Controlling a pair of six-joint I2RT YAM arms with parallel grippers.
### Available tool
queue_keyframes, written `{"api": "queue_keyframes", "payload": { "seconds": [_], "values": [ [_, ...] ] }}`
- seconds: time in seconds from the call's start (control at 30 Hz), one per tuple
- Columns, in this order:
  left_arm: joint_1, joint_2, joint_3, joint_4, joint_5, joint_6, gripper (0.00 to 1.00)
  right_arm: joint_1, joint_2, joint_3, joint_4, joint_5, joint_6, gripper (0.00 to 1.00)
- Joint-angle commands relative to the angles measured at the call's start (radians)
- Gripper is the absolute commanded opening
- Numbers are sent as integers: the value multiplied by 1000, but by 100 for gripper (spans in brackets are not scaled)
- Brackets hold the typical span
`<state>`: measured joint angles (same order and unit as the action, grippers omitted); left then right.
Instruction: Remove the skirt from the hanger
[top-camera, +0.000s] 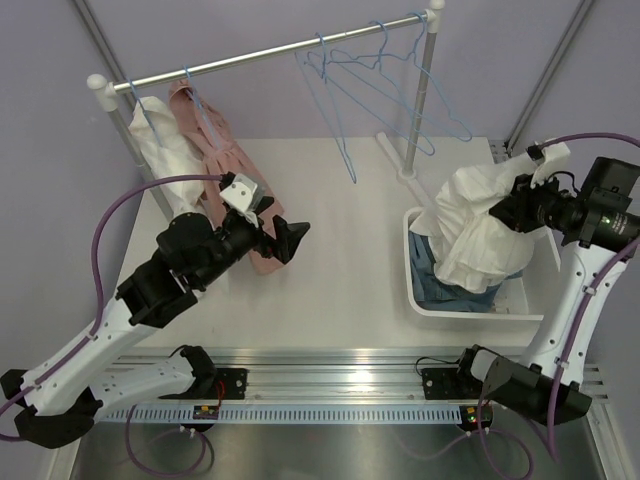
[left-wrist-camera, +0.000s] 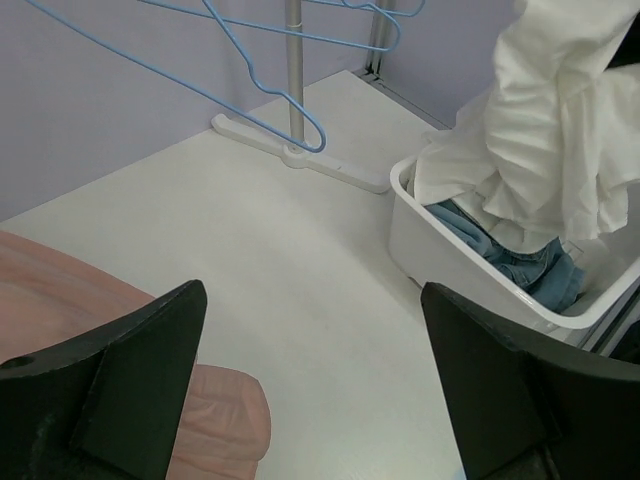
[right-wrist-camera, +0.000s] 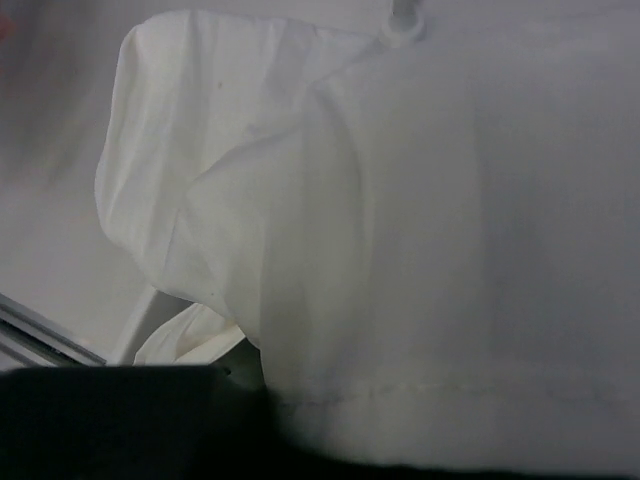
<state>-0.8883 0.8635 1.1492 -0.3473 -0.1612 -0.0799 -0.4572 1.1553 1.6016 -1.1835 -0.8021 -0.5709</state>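
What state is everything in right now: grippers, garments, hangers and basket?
left gripper, open, empty.
right gripper, shut on lifted white garment.
lifted white garment, held up over the basket.
pink garment, on its hanger, hem on the table.
hung white garment, on its hanger.
blue hangers, empty, on the rail.
basket, upright, holding denim.
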Motion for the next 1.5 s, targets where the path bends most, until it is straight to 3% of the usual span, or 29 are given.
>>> {"api": "queue_keyframes", "payload": {
  "seconds": [0.0, 0.17, 0.37, 0.5, 0.63, 0.73, 0.77, 0.83, 0.87, 0.93, 0.97, 1.0, 1.27, 1.33, 1.47],
  "values": [
    [2, -20, -2, 39, -23, 6, 94, -63, 53, -149, 38, 116, -53, 0],
    [3, -14, -38, 56, -1, 6, 95, -70, 132, -385, 149, 211, -90, 0],
    [3, -12, -94, 83, 11, -18, 96, -67, 207, -557, 249, 306, -139, 1],
    [3, -9, -138, 111, 18, -46, 96, -67, 233, -636, 303, 372, -181, 6],
    [3, -6, -173, 134, 15, -72, 97, -67, 227, -660, 308, 394, -222, 20],
    [3, -1, -189, 146, 8, -90, 97, -67, 199, -606, 248, 382, -248, 33],
    [5, 0, -189, 143, 2, -96, 97, -67, 190, -551, 222, 377, -256, 43],
    [3, 0, -187, 139, -6, -104, 98, -66, 155, -476, 145, 357, -273, 55],
    [5, 0, -186, 136, -15, -110, 99, -67, 144, -388, 119, 351, -276, 68],
    [3, -3, -181, 131, -23, -113, 99, -67, 142, -286, 49, 328, -282, 82],
    [3, -4, -177, 128, -30, -113, 99, -67, 144, -191, 27, 317, -284, 94],
    [5, -7, -172, 125, -34, -113, 99, -67, 153, -148, 15, 305, -282, 99],
    [5, -14, -109, 56, -54, -100, 99, -67, 289, 251, -64, 189, -63, 99],
    [3, -14, -80, 25, -60, -100, 99, -67, 299, 290, -7, 207, 86, 100],
    [3, -20, -45, -10, -72, -93, 99, -67, 253, 272, 132, 210, 213, 100]
  ]
}}
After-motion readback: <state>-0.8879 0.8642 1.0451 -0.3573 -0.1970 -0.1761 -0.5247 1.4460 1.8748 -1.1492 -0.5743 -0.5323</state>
